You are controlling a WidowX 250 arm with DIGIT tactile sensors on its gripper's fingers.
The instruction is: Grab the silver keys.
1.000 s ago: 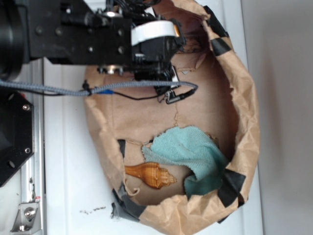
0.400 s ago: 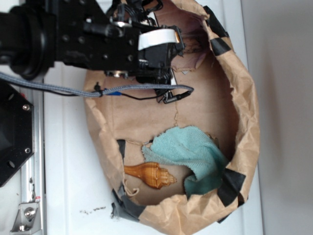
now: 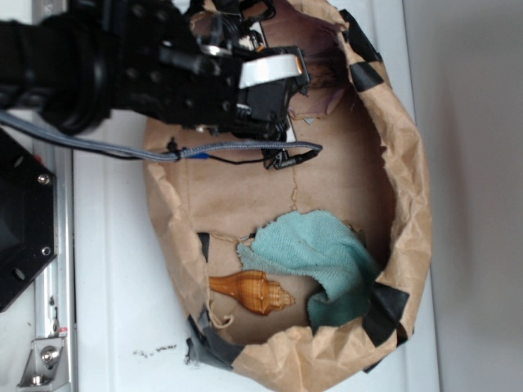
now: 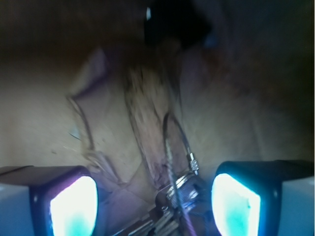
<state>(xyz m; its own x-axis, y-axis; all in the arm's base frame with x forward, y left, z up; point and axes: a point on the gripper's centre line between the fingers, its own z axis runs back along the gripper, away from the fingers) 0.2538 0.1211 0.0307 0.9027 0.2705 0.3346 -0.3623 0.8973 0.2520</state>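
Exterior view evenly bright, soft daylight, mild blur. My wrist view is dim and smeared; my fingertips (image 4: 74,206) glow overexposed cyan, and the silver keys (image 4: 172,206) glint faintly, out of focus.

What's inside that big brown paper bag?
Inside the paper bag: a teal cloth and an orange-brown seashell at the near end. The arm hides the far end, but the wrist view shows the silver keys there, between the open gripper's fingers.

silver keys (image 4: 173,206), shiny bunch w/ wire loop, on brown paper
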